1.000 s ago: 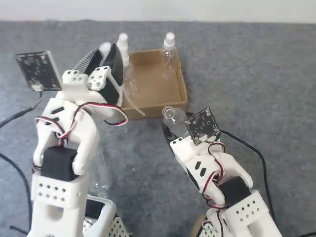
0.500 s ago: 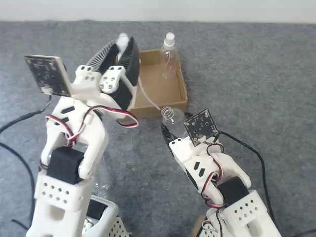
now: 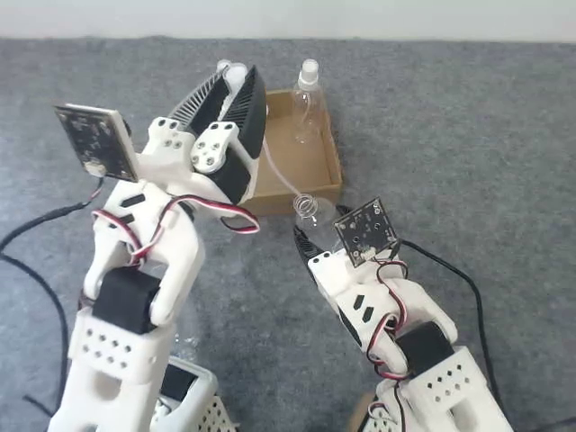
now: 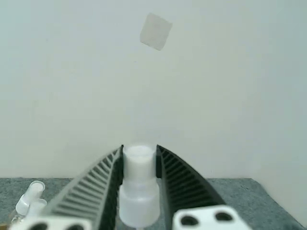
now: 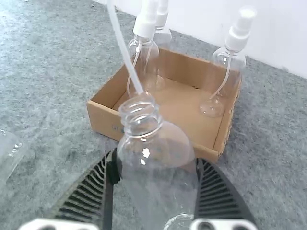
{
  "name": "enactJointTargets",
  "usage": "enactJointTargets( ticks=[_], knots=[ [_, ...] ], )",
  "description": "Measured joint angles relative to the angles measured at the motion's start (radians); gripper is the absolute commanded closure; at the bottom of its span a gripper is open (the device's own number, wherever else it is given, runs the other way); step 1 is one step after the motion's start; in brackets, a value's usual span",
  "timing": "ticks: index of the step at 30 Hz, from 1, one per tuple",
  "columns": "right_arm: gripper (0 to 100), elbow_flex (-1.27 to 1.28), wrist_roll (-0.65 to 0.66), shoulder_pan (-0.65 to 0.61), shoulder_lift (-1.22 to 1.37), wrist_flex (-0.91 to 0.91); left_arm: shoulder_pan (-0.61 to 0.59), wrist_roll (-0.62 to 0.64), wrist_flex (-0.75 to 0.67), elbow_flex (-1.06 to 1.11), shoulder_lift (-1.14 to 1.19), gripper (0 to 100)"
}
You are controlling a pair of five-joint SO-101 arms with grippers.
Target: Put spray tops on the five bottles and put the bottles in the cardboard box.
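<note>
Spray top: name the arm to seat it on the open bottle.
Left: the left gripper holds the spray top, its tube at the mouth of the open bottle, which the right gripper grips.

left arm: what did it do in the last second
The left claw, shut on the white spray top, swung right over the brown cardboard box, bringing its thin tube to the mouth of the clear plastic bottle. The right claw kept holding that bottle, unmoved.

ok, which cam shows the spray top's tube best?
Right wrist view: the tube runs down to the open bottle's mouth. High view shows it thin, over the cardboard box. Left wrist view has the spray head in the left gripper.
</note>
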Motion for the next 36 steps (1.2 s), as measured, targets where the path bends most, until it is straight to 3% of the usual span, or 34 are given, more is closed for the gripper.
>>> enactJointTargets(
  ticks=[10, 19, 36],
  knots=[
    [92.3, 0.0, 0.0, 0.002, 0.0, -0.002, 0.017, 0.005, -0.06, 0.086, 0.0, 99],
    [92.3, 0.0, 0.008, 0.0, 0.0, -0.002, 0.157, 0.0, 0.018, 0.133, 0.0, 99],
    [92.3, 0.0, 0.009, 0.015, 0.0, -0.002, 0.164, 0.005, 0.049, 0.236, 0.002, 99]
  ],
)
